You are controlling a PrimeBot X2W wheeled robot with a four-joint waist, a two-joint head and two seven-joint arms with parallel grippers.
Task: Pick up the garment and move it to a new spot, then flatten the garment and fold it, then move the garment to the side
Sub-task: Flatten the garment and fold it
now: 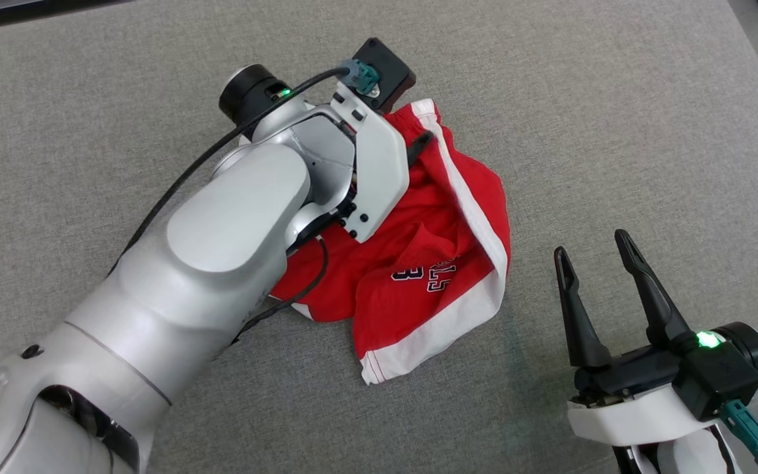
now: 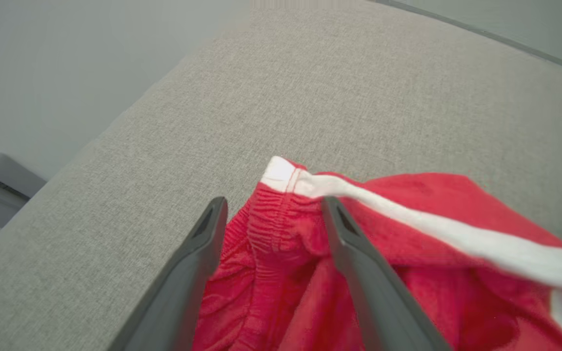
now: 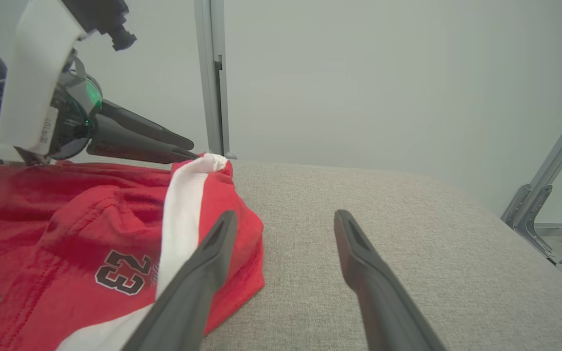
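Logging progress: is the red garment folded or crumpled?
Crumpled: the red garment lies bunched, unevenly creased, on the grey surface, its waistband between the fingers of the open left gripper.

1. Grey woven cushion: broad, flat, rounded at its corner.
2. Pale wall: plain, behind the cushion.
3. Metal post: upright at the cushion's far edge.
4. Slanted metal frame: beyond the cushion's corner.

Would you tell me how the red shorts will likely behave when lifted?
The red shorts lie crumpled in soft folds, so they will probably droop limply. The gathered waistband between the fingers of the left gripper likely offers decent grip.
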